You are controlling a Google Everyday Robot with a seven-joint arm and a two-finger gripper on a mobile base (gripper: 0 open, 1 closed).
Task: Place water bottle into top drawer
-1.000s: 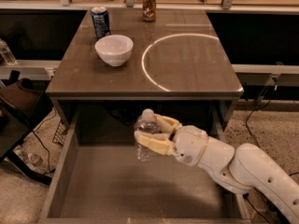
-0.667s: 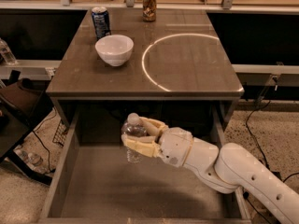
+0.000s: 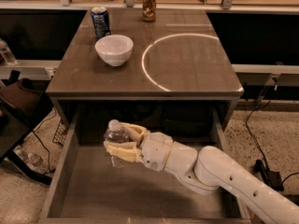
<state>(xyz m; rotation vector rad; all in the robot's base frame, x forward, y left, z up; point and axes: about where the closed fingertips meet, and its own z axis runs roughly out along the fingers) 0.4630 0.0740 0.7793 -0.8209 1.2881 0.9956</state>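
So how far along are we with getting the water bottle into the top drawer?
Done: the wide grey-brown top drawer stands open, and the clear ribbed plastic water bottle with its white cap is off the tabletop. In hand: the cream two-finger gripper is shut on the bottle, upright, over the drawer's left half. Left: set it on the bare bottom, release, withdraw the arm.

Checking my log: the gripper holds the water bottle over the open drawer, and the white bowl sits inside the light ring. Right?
No. The camera view shows the bowl outside the light ring, to its left. The gripper does hold the water bottle over the open drawer.
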